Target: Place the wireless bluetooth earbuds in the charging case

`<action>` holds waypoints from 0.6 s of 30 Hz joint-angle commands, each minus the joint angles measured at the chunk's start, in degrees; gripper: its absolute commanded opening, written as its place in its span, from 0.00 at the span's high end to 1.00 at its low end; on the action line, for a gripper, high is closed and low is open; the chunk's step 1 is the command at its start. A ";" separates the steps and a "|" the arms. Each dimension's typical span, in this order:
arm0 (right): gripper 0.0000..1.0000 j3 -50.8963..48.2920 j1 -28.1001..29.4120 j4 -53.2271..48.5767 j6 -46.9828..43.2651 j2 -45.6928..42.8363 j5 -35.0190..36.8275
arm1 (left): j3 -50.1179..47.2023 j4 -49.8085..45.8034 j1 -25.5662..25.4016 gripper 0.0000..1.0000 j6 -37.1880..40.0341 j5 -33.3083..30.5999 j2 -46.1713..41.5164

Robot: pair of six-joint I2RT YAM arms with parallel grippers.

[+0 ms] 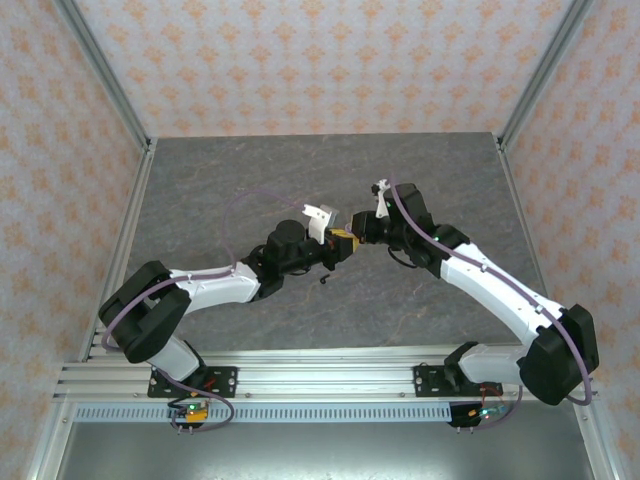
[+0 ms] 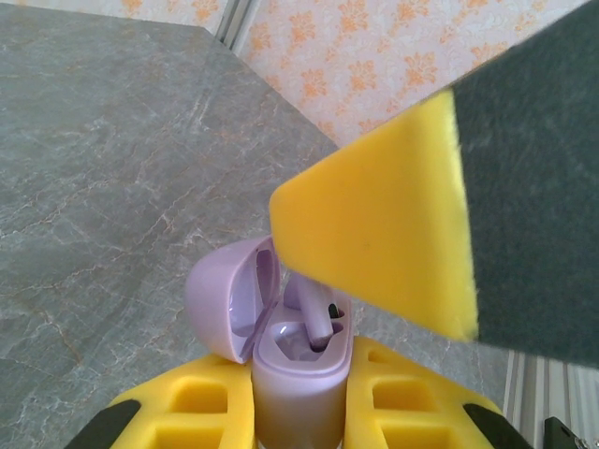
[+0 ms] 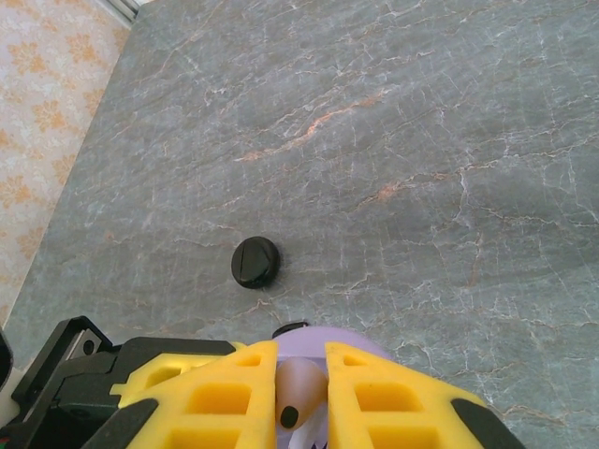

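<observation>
Lavender case (image 2: pixel 295 374) lower centre, left gripper (image 2: pixel 298 398) clamped on it; right gripper (image 3: pixel 301 365) pinching earbud (image 3: pixel 292 398); I'd centre it over case, lower slowly.

A robotics lab cell is indicated by a grey marble-patterned tabletop (image 1: pixel 220 180), walled behind and beside by orange-flowered panels (image 1: pixel 320 60) in silver aluminium posts (image 1: pixel 102 65), with white-and-black robot arms (image 1: pixel 215 287) bolted to a slotted aluminium rail (image 1: pixel 320 372) at its near edge.

The table (image 1: pixel 200 190) has a grey, marble-veined top. A black round case (image 3: pixel 255 262) lies flat on it, with bare surface all around.
</observation>
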 commanded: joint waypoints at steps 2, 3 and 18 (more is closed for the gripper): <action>0.83 -0.70 0.50 -1.07 -1.12 -1.26 -0.45 | 2.01 0.39 -0.65 0.91 0.90 -0.99 -1.36; 0.82 -0.70 0.49 -1.15 -1.11 -1.35 -0.49 | 1.99 0.28 -0.65 0.91 0.89 -0.96 -1.40; 0.76 -0.35 0.61 -1.85 -0.83 -2.00 -2.59 | 1.93 0.35 -0.65 0.92 1.89 -0.63 -1.85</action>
